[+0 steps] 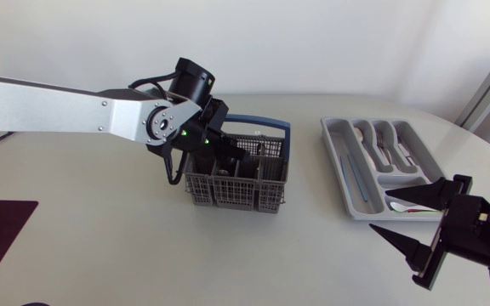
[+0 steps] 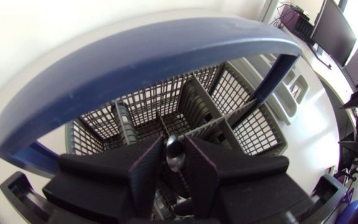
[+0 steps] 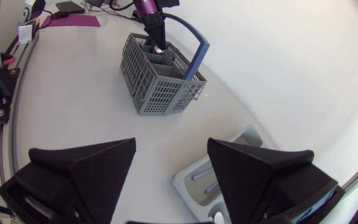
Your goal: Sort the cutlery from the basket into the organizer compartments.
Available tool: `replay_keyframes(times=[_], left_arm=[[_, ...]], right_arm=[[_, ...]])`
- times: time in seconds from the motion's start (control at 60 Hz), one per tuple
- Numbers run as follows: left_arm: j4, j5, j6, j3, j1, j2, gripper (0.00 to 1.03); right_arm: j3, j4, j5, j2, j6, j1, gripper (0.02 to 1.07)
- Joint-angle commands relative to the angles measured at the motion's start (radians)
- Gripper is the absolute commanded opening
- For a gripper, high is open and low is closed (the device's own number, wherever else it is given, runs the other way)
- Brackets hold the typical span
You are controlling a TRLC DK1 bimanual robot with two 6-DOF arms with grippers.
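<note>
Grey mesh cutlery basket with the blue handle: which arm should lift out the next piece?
Left. The left gripper is down inside the grey mesh basket, fingers closed on a shiny metal utensil. The right gripper sits open by the grey plastic organizer tray, away from the basket.

The basket (image 1: 232, 191) is grey lattice mesh under a dark blue handle (image 1: 262, 121). The left gripper (image 2: 174, 148) is matte black, and the utensil end (image 2: 174, 158) pinched between its fingers (image 2: 146, 171) is shiny silver. The organizer (image 1: 340, 157) is pale grey and the table (image 1: 100, 221) is cream. The right gripper (image 3: 171, 142) is black with a fine weave.
</note>
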Motion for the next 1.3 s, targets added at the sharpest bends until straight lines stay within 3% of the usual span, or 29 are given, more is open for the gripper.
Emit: replay_keyframes(times=[0.0,0.417,0.967,1.117,1.283], left_arm=[[0.001,0.011,-0.030,-0.028,-0.010,0.030,0.20],[-0.012,0.040,-0.026,-0.046,-0.007,0.001,0.04],[0.067,0.042,0.036,-0.170,-0.054,-0.231,0.03],[0.004,0.044,0.040,-0.114,-0.051,-0.275,0.03],[-0.134,0.065,0.053,-0.011,-0.027,-0.352,0.03]], right_arm=[[-0.027,0.009,0.002,-0.008,0.024,0.008,0.85],[-0.030,0.002,0.028,-0.030,0.033,0.042,0.85],[-0.049,-0.071,0.103,-0.148,0.076,0.157,0.85],[-0.049,-0.099,0.136,-0.200,0.102,0.198,0.85],[-0.030,-0.136,0.150,-0.224,0.123,0.223,0.85]])
